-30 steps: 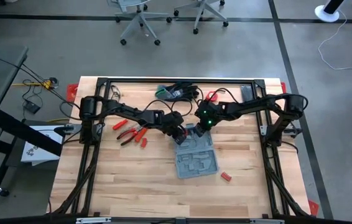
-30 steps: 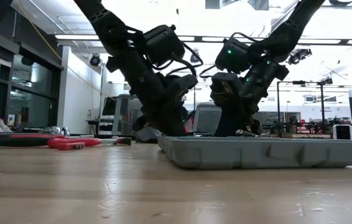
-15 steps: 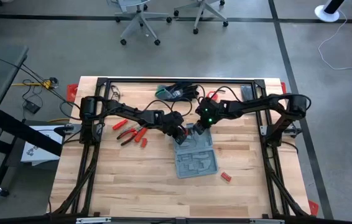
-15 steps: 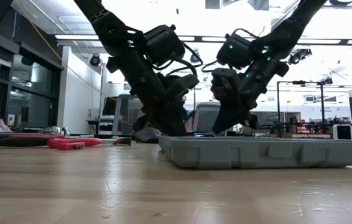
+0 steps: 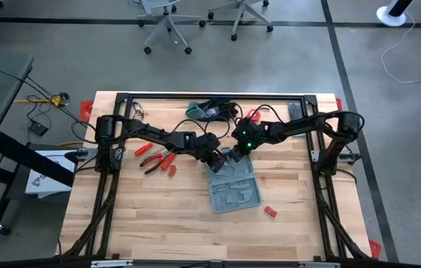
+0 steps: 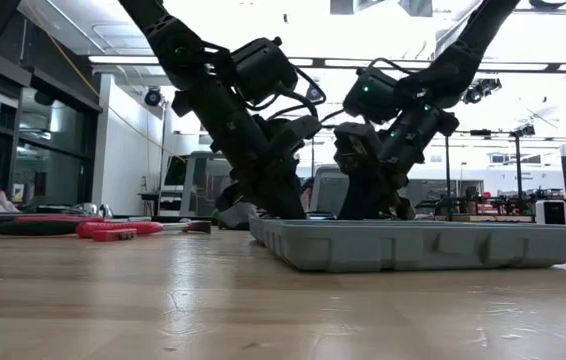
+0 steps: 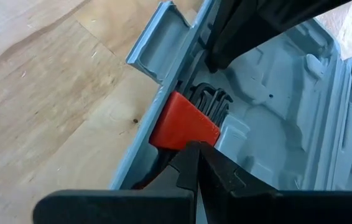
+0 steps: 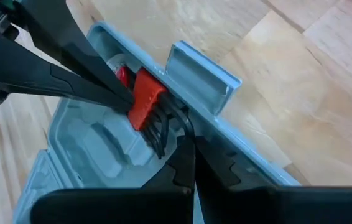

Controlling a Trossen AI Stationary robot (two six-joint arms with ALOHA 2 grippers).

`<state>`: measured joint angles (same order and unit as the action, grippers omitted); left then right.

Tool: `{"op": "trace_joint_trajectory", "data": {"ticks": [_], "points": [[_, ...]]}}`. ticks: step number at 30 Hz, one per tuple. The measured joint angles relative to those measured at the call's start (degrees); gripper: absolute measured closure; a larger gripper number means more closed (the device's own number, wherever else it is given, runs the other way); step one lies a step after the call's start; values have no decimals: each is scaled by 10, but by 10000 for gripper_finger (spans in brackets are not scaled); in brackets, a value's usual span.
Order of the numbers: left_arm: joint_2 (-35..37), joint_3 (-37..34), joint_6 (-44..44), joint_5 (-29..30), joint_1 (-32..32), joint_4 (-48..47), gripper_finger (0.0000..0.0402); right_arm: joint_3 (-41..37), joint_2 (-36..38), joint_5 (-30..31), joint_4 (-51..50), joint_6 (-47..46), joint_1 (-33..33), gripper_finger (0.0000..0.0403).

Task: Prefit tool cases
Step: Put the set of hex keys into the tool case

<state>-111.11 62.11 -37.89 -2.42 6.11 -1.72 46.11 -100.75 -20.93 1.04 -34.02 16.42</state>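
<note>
Directly beneath both grippers: grey-blue tool case, lying open and flat on the wooden surface, moulded recesses facing up. Left gripper, fingers pressed together, tip set against a red holder of dark hex keys seated at the case's far end. Right gripper, fingers likewise pressed together, tip meeting the same keys from the opposite side, beside the case's latch tab. Off to the left gripper's side, well apart: red-handled pliers. Right of the case's near end: small red piece.
</note>
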Motion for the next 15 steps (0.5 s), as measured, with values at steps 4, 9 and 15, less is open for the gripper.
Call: {"op": "trace_joint_trajectory", "data": {"ticks": [4,9,15], "points": [[-4,0,-5,0,1,0,401,0,0,-2,0,0,0,403],[-5,0,-10,4,1,4,402,0,0,-3,0,0,0,403],[-7,0,-10,-1,9,16,401,0,0,-7,-2,0,0,403]]}}
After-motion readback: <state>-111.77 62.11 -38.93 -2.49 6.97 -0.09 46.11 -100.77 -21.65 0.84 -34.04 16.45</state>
